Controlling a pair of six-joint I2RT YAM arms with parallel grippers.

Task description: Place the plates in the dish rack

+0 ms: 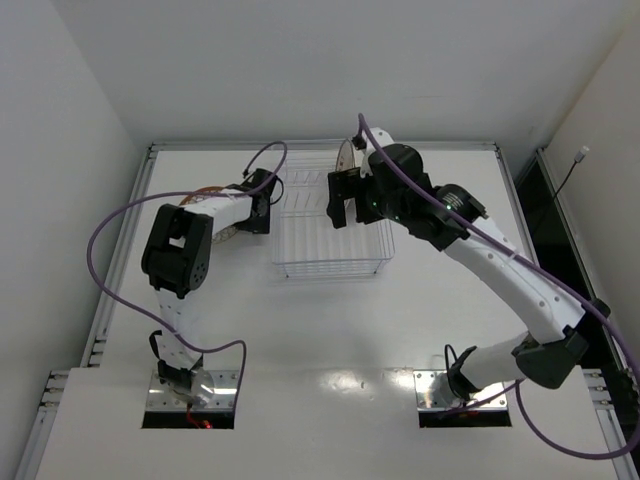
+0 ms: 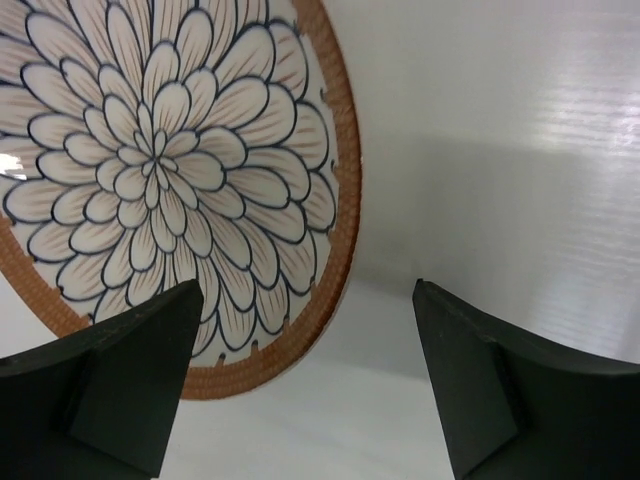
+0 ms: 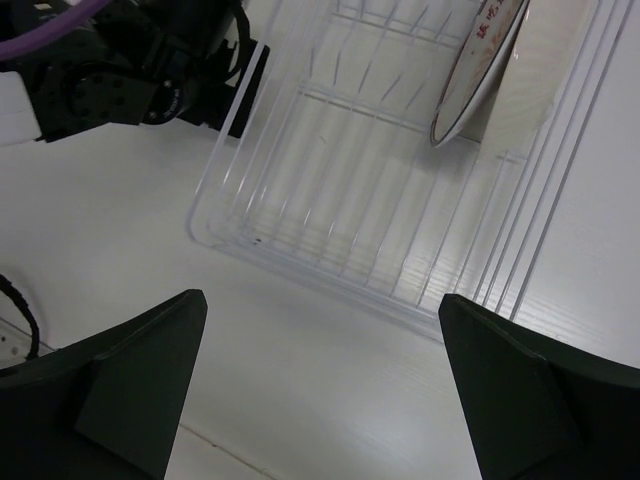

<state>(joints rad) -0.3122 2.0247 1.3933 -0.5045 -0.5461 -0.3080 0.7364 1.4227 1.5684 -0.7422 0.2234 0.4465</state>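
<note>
top view: one dish rack (image 1: 333, 228) mid-table, two standing plates (image 1: 347, 157) at its far end, right gripper (image 1: 338, 210) above the rack.
left wrist: one petal plate (image 2: 160, 170) flat on the table (image 2: 520, 150); left gripper (image 2: 310, 300) spread, empty.
right wrist: those standing plates lean between slats; fingers (image 3: 130, 380) apart, holding nothing.

In the top view, the round racked plate (image 1: 347, 158) is seen edge-on and partly covered by the right gripper (image 1: 340, 212), and its pattern is too small to be made out. The petal plate (image 2: 160, 160) is nearly all hidden there under the left arm (image 1: 225, 212). Whether anything lies beneath it cannot be told. In the left wrist view it is cut off at the top and left edges, and its lower rim is covered by a finger (image 2: 120, 380). In the right wrist view, the racked plates and the far end of the rack (image 3: 300, 265) are cut off at the top edge.
</note>
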